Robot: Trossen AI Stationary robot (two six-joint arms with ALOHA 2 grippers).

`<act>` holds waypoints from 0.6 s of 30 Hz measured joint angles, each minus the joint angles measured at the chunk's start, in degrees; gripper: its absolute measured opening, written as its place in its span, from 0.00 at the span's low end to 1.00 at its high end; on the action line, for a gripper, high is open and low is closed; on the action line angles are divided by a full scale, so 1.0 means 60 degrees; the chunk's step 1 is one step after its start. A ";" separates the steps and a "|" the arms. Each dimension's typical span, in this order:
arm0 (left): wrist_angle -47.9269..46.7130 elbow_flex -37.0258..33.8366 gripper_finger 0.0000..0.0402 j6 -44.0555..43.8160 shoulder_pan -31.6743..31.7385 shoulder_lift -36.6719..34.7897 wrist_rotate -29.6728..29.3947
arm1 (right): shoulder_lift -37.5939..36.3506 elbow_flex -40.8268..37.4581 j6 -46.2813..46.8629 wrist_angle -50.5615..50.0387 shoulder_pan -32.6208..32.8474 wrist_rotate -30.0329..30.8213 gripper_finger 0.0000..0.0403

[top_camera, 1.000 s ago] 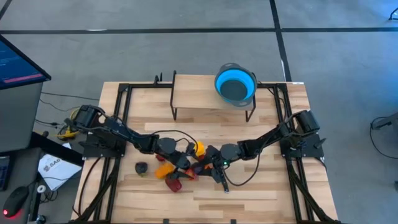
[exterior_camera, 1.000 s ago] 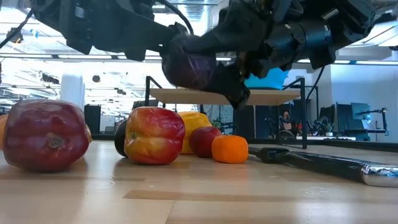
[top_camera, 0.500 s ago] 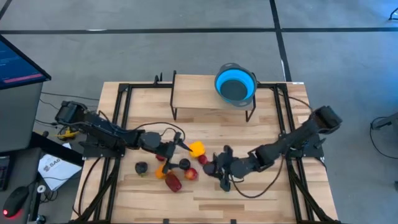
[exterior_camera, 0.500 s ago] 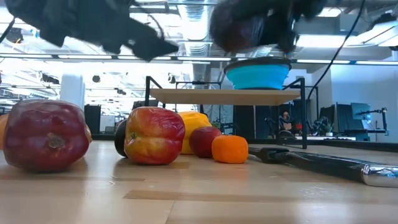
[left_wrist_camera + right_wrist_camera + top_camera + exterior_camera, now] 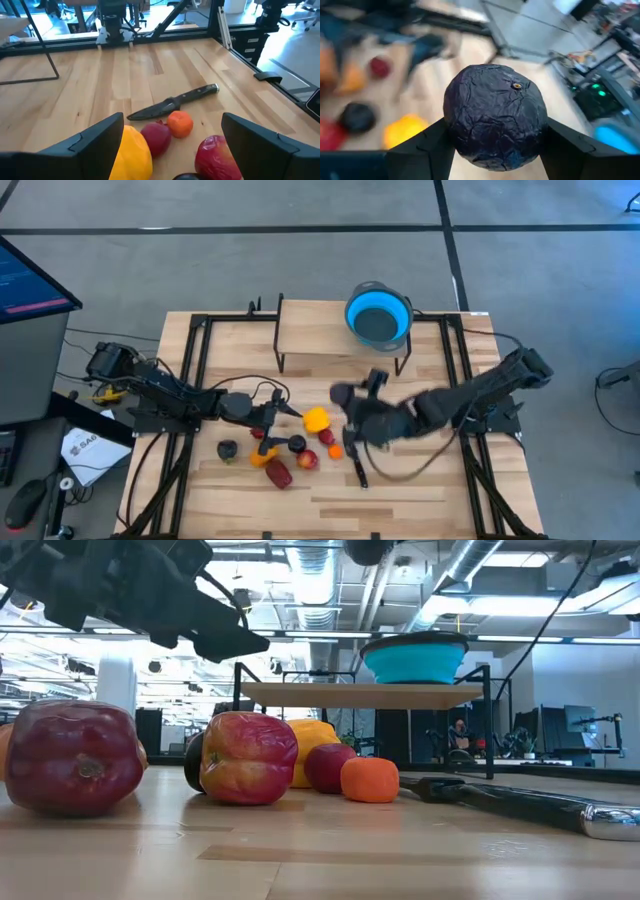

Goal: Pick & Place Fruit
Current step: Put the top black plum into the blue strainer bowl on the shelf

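Progress: you have one dark purple fruit point(image 5: 495, 117) lifted, clamped between the right gripper's point(image 5: 343, 396) fingers, above the table between the pile and the bowl point(image 5: 379, 315).
Bowl: nothing visible inside it from above (so, by my judgement, no fruit is placed yet).
Left to do: the pile on the table – yellow piece point(image 5: 316, 419), orange point(image 5: 335, 450), small red one point(image 5: 156, 139), red apple point(image 5: 307, 460), a larger red piece point(image 5: 279, 474) and two dark ones point(image 5: 228, 450).
Left gripper: point(image 5: 172, 135) spread wide and empty, low over the pile.
In your way: the shelf point(image 5: 340, 330) that carries the bowl; the knife point(image 5: 172, 103) lies just beside the orange.
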 joint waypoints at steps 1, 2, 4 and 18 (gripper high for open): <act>0.0023 0.0000 0.82 0.0000 0.0000 0.0000 0.0000 | -0.0271 0.0000 -0.0119 -0.0114 -0.0336 -0.0069 0.57; 0.0063 0.0000 0.82 0.0000 0.0000 0.0000 0.0000 | -0.0537 0.0000 -0.0141 -0.0227 -0.0722 -0.0145 0.57; 0.0145 0.0000 0.82 0.0000 0.0000 0.0000 0.0000 | -0.1048 0.0001 -0.0097 -0.0562 -0.1624 -0.0453 0.57; 0.0306 0.0000 0.79 0.0000 0.0000 0.0000 0.0000 | -0.1077 -0.0007 -0.0862 -0.1044 -0.7344 -0.3885 0.60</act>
